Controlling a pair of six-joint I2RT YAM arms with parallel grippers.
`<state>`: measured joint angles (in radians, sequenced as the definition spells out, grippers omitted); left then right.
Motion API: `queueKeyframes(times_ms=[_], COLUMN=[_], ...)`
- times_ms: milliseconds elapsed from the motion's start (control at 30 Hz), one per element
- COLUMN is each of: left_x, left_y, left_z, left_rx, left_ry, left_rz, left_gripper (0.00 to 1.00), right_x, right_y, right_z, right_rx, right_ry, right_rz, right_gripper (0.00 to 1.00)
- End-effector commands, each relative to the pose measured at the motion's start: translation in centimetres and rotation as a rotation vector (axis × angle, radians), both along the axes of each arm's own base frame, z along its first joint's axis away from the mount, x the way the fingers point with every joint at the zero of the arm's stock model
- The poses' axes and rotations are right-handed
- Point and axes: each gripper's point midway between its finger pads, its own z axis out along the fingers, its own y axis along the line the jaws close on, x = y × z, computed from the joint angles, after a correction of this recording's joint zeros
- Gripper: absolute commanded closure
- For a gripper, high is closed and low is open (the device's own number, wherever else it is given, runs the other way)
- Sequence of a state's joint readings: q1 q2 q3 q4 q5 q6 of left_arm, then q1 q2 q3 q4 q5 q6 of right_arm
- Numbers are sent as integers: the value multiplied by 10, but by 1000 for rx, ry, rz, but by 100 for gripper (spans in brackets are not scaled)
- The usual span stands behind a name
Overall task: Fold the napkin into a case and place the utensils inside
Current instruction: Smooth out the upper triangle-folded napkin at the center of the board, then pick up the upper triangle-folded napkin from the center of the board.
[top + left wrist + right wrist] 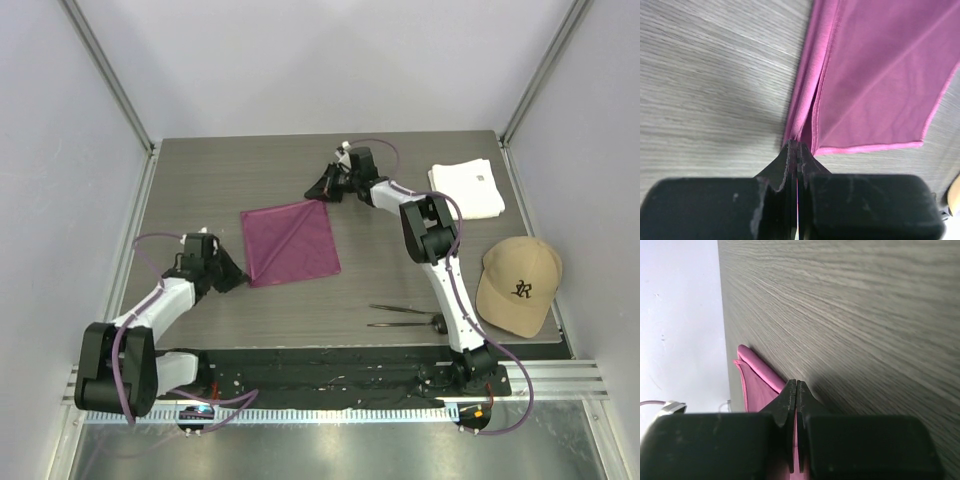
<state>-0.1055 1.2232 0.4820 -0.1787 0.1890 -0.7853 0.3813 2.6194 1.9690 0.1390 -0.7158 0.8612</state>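
The magenta napkin (290, 243) lies flat on the table's middle left, with a diagonal crease. My left gripper (237, 279) is at its near-left corner. In the left wrist view the jaws (797, 146) are shut on that corner of the napkin (880, 75), where the edge shows doubled layers. My right gripper (320, 190) is at the far-right corner. In the right wrist view it (797, 383) is shut on the napkin (757, 385), with cloth between the fingers. The two dark utensils (403, 316) lie side by side near the front right, spoon head (437, 322) to the right.
A folded white cloth (467, 188) lies at the back right. A tan cap (518, 285) sits at the right edge. Grey walls enclose the wood-grain table (230, 170) on three sides.
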Motion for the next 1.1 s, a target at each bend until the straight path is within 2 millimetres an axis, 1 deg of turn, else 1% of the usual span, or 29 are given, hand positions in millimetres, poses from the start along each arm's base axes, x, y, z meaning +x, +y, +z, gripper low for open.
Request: queueKeyframes(times_ms=[0, 67, 100, 133, 200, 233, 267, 300, 333, 367, 400, 433, 467, 500, 533, 567, 600, 633, 733, 767, 800, 833, 867, 900, 933, 967, 1000, 1033, 1067], left_x=[7, 11, 11, 17, 16, 25, 29, 33, 39, 45, 50, 62, 67, 70, 80, 81, 85, 97, 118, 122, 127, 128, 126, 119, 113, 106, 100, 91, 85], left_y=[-2, -3, -2, 0, 6, 7, 8, 11, 12, 20, 20, 24, 29, 32, 33, 31, 37, 44, 69, 76, 83, 100, 111, 121, 140, 148, 154, 163, 172], left_z=[32, 52, 56, 67, 69, 82, 85, 81, 91, 98, 101, 113, 117, 120, 123, 125, 128, 128, 130, 132, 136, 135, 141, 139, 137, 148, 150, 145, 144], left_rx=[-18, -26, -23, -9, 9, -3, -9, -17, -41, -88, -118, -145, -192, -225, -260, -297, -302, -281, -345, -355, -361, -340, -316, -298, -266, -250, -241, -226, -214], left_ry=[-73, -116, -115, -146, -99, -125, -122, -87, -86, -88, -91, -141, -142, -136, -121, -99, -94, -94, -91, -99, -117, -128, -147, -127, -129, -160, -163, -127, -114], left_rz=[-9, -9, -6, -6, 9, -2, 1, 12, 17, 45, 51, 64, 92, 105, 101, 88, 86, 97, 155, 179, 213, 271, 313, 364, 442, 482, 521, 599, 651], left_gripper=[97, 89, 85, 72, 61, 48, 43, 41, 40, 40, 39, 39, 39, 39, 39, 38, 38, 36, 40, 41, 42, 42, 42, 42, 42, 42, 42, 42, 42], right_x=[22, 25, 29, 27, 29, 26, 24, 15, 6, 1, -21, -30, -39, -55, -75, -85, -95, -119, -137, -156, -156, -164, -186, -190, -197, -211, -215, -217, -220], right_y=[-12, -23, -26, -34, -44, -53, -57, -57, -60, -65, -55, -55, -53, -53, -33, -28, -27, -5, 6, 27, 36, 43, 63, 74, 76, 90, 100, 102, 107], right_z=[34, 43, 53, 59, 73, 84, 93, 92, 91, 118, 105, 110, 113, 120, 120, 120, 122, 119, 109, 107, 115, 103, 100, 106, 92, 87, 89, 87, 71], right_rx=[-64, -111, -126, -173, -258, -303, -333, -382, -426, -464, -501, -530, -564, -580, -596, -617, -657, -668, -788, -795, -809, -842, -852, -858, -917, -923, -916, -937, -962], right_ry=[-108, -125, -154, -148, -223, -222, -237, -255, -242, -294, -277, -299, -311, -320, -345, -347, -358, -369, -371, -370, -395, -380, -399, -417, -416, -433, -448, -461, -453], right_rz=[1, 0, -1, -14, -9, -25, -33, -14, -11, -45, -5, -3, -15, -10, 34, 42, 32, 79, 27, 42, 9, 23, 57, 46, 51, 80, 80, 68, 86], right_gripper=[92, 87, 84, 76, 66, 57, 53, 49, 40, 37, 34, 29, 28, 26, 23, 20, 19, 18, 15, 15, 14, 14, 14, 14, 16, 18, 20, 23, 24])
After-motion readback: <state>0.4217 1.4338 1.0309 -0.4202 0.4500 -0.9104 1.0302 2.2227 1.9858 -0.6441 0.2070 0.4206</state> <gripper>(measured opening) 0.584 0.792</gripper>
